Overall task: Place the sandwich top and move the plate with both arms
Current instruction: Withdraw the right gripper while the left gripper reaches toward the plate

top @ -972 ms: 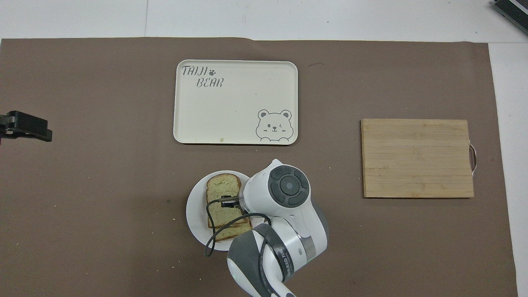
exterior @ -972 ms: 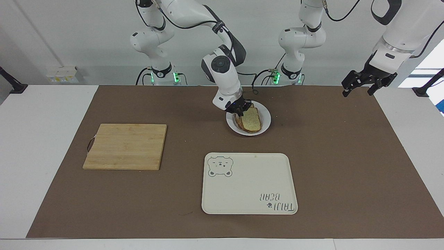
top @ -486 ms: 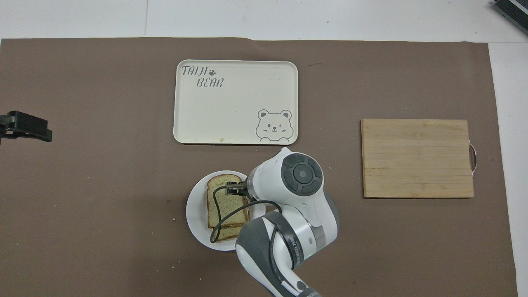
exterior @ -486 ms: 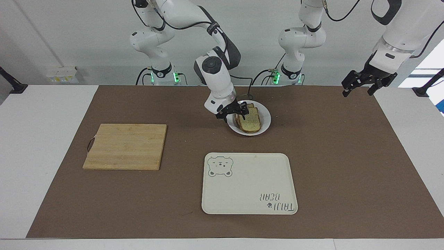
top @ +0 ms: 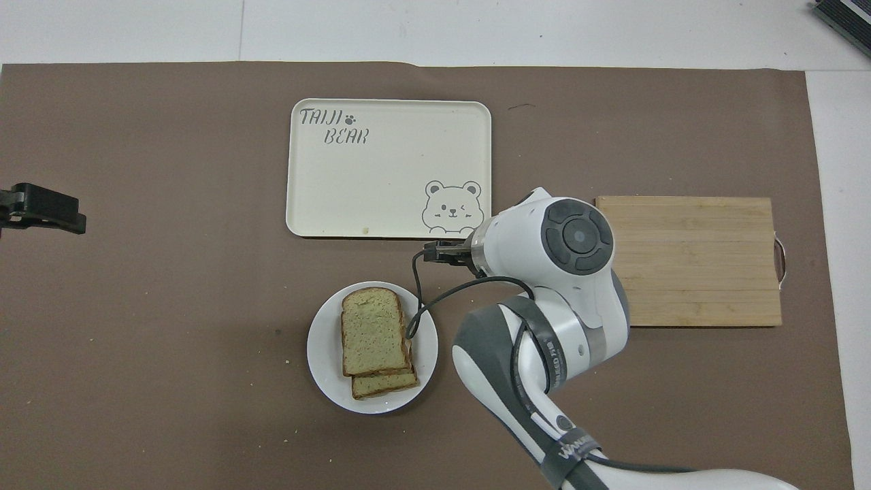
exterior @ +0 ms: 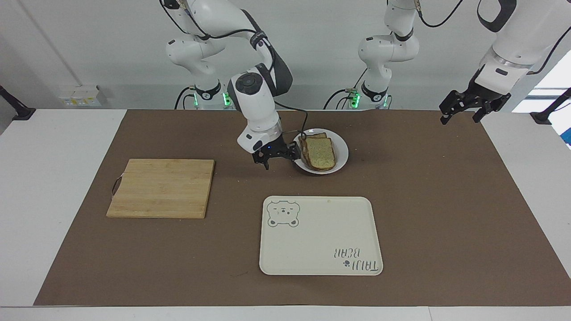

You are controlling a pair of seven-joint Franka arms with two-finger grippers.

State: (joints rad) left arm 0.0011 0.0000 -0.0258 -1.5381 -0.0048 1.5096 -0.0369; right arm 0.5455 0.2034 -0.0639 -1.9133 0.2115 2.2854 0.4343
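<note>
The sandwich top point(exterior: 322, 152) lies on a lower bread slice on the small white plate point(exterior: 342, 154), near the robots at the table's middle. In the overhead view the top slice point(top: 371, 330) covers most of the lower one on the plate point(top: 323, 347). My right gripper point(exterior: 279, 158) is open and empty, low over the brown mat just beside the plate, toward the right arm's end. In the overhead view its wrist partly hides the fingers. My left gripper point(exterior: 459, 110) is open and empty, and waits raised over the left arm's end of the mat point(top: 41, 207).
A cream tray with a bear drawing point(exterior: 321, 236) point(top: 388, 170) lies farther from the robots than the plate. A wooden cutting board point(exterior: 163, 187) point(top: 687, 262) lies toward the right arm's end. A brown mat point(exterior: 446, 200) covers the table.
My right gripper has let go of the sandwich top, opened, and moved off the plate toward the cutting board. The slice stays on the plate. The left arm has not moved.
</note>
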